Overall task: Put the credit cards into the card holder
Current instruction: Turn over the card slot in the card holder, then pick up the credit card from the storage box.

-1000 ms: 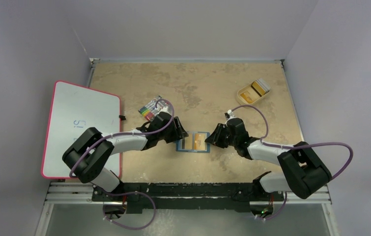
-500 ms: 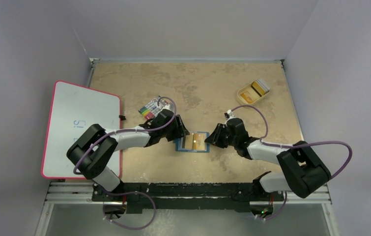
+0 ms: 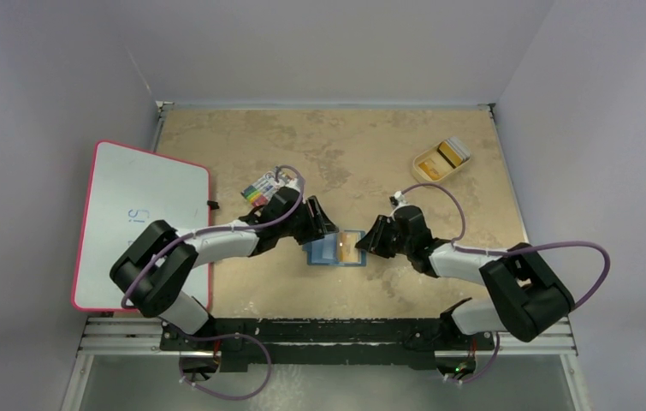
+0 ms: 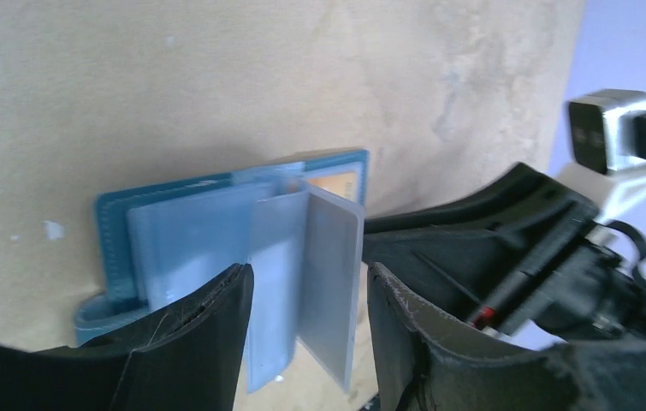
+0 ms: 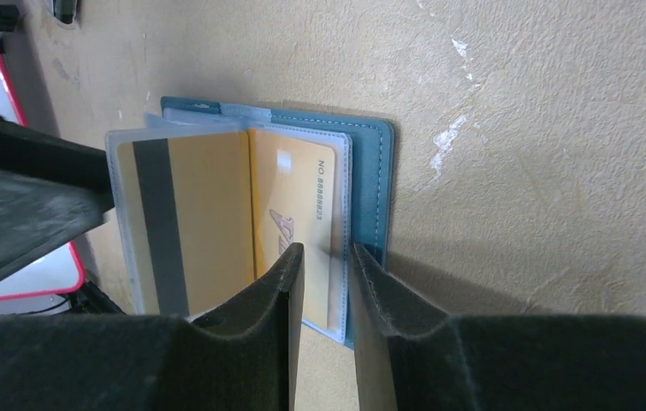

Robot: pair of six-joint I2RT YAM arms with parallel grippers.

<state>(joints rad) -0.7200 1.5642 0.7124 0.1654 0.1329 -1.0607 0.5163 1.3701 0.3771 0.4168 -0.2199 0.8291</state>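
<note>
Two arms (image 3: pixel 216 244), black joints and white link covers, looping purple cables (image 3: pixel 429 184), matte black wedge-fingered hands (image 4: pixel 306 274)

The top camera hangs above and behind my arm bases and looks down from afar over the whole tabletop (image 3: pixel 370 145). The camera on my left wrist sits low and close behind my left claw (image 4: pixel 309 282), facing toward the tabletop's right edge. The one on my right wrist peers closely past my right claw (image 5: pixel 328 257) toward the left edge. All three views share the card holder (image 3: pixel 337 249), which lies near the middle of the tabletop, a bit toward the near side.
</note>
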